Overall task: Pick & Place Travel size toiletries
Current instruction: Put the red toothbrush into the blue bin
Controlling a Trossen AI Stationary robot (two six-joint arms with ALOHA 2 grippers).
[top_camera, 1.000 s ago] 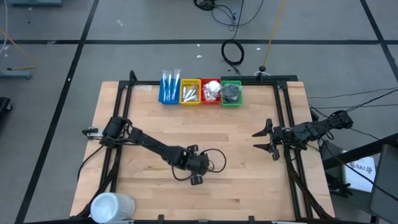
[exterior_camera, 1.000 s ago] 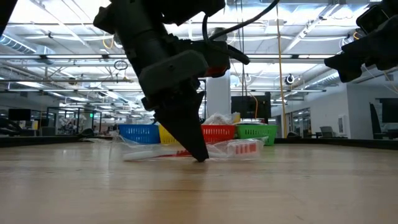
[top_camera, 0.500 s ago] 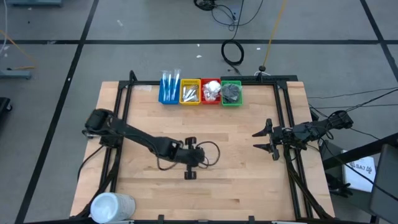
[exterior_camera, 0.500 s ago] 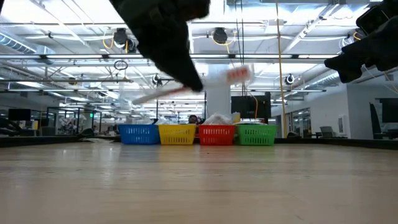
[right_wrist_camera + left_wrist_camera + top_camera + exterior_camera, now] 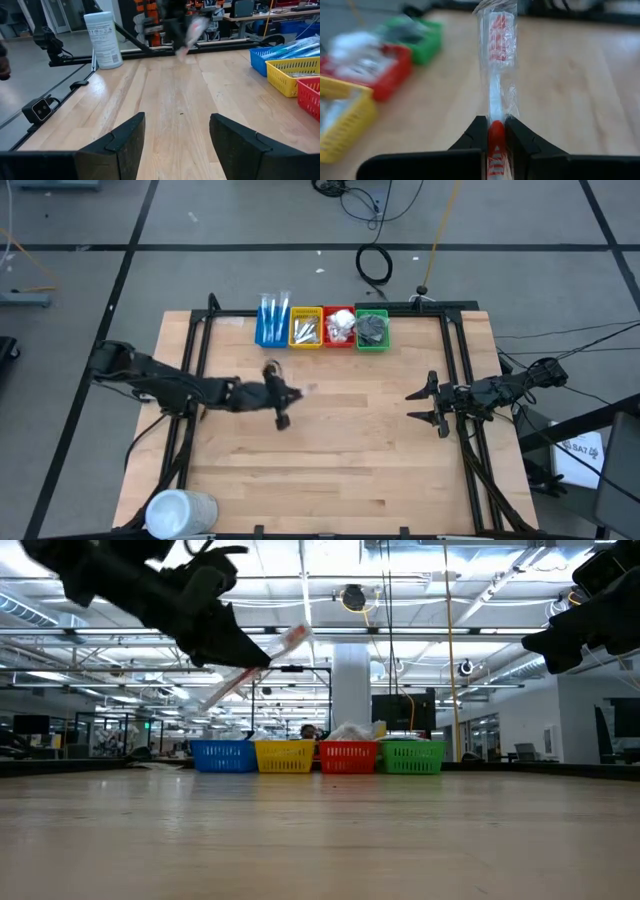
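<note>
Transport step, high view: left gripper (image 5: 281, 398) hung above the desk (image 5: 380, 470) short of the blue bin (image 5: 271, 326) at the far edge; right gripper (image 5: 425, 404) waited, jaws apart and empty, near the right edge. Low view: the wrapped red stick (image 5: 252, 672) was carried tilted, clear of the desk. Left wrist view: jaws were clamped on the stick's red handle end. Advised: align it lengthwise over the blue bin before release. Right wrist view: white cylinder (image 5: 103, 39) label unreadable.
</note>
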